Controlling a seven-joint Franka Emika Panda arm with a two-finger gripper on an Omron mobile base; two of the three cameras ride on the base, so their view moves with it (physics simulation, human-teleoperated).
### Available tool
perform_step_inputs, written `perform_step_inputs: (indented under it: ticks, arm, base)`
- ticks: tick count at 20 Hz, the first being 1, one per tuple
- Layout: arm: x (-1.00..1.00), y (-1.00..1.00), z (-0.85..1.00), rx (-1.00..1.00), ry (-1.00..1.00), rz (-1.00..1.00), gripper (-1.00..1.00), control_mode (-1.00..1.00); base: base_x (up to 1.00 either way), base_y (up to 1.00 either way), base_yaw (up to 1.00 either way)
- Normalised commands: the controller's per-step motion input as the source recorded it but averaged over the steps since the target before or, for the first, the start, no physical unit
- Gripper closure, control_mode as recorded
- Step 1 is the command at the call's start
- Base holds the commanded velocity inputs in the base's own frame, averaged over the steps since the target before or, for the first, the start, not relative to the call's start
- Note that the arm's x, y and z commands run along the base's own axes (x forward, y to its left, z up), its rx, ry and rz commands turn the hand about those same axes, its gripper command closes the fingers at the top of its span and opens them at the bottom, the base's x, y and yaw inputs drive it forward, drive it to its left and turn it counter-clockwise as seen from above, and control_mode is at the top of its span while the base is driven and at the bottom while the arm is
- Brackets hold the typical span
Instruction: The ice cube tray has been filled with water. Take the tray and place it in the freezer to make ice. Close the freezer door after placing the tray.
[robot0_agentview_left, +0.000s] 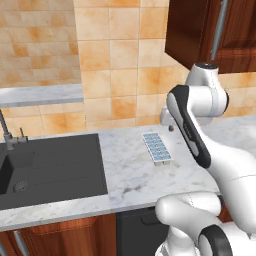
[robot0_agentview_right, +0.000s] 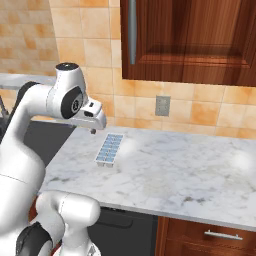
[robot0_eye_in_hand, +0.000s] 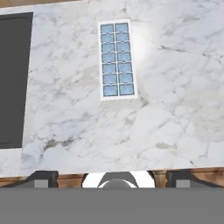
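The ice cube tray lies flat on the marble counter, a white rectangle with two rows of cells filled with pale blue water. My gripper hovers above the counter in front of the tray and looks straight down. In the hand view my gripper is open: its dark fingertips stand far apart with nothing between them. The tray sits well ahead of them, untouched. The freezer and its door are out of view.
A black sink with a faucet is set into the counter left of the tray. Dark wood wall cabinets hang above, with a wall outlet below them. The counter's front edge lies near the fingertips.
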Motion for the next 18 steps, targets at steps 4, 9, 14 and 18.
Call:
perform_step_inputs:
  ticks: [4,9,14,18]
  arm:
    - [-0.35,-0.13,-0.31,0.00,-0.06,-0.07,-1.00,-1.00]
    - [0.00,-0.05,-0.34,0.00,-0.01,-0.02,-1.00,-1.00]
    - [0.07,-0.11,-0.42,0.00,0.00,-0.03,-1.00,-1.00]
    - [0.00,-0.28,-0.46,0.02,0.00,-0.20,-1.00,-1.00]
  base:
    - [0.00,0.00,0.00]
    - [0.00,0.00,0.00]
    - [0.00,0.00,0.00]
    - [0.00,0.00,0.00]
